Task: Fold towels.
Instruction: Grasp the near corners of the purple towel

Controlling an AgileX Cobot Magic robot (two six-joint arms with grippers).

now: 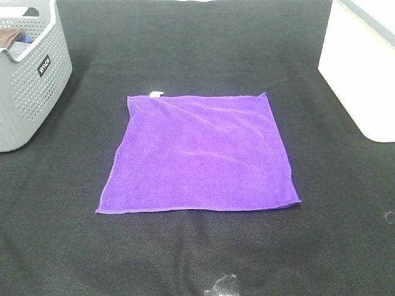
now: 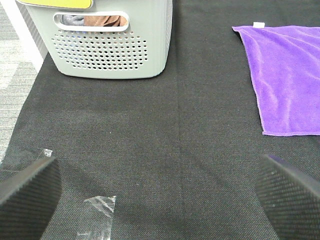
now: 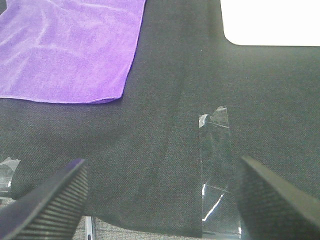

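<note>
Purple towel [image 1: 199, 154] lies spread flat and unfolded in the middle of the black worktop [image 1: 185, 55], with a small white tag [image 1: 156, 94] at its far left corner. A grey perforated basket [image 1: 28, 92] stands well apart at the far left, a brown cloth [image 2: 102, 20] showing through its handle slot. A white bin [image 1: 361, 68] stands at the far right. The left gripper [image 2: 160, 192] hovers over bare worktop beside the towel's left edge, its fingers wide apart and empty. The right gripper [image 3: 162, 200] hangs off the towel's near right corner, likewise spread wide and holding nothing, with a strip of clear tape [image 3: 215, 150] stuck to the worktop close by.
</note>
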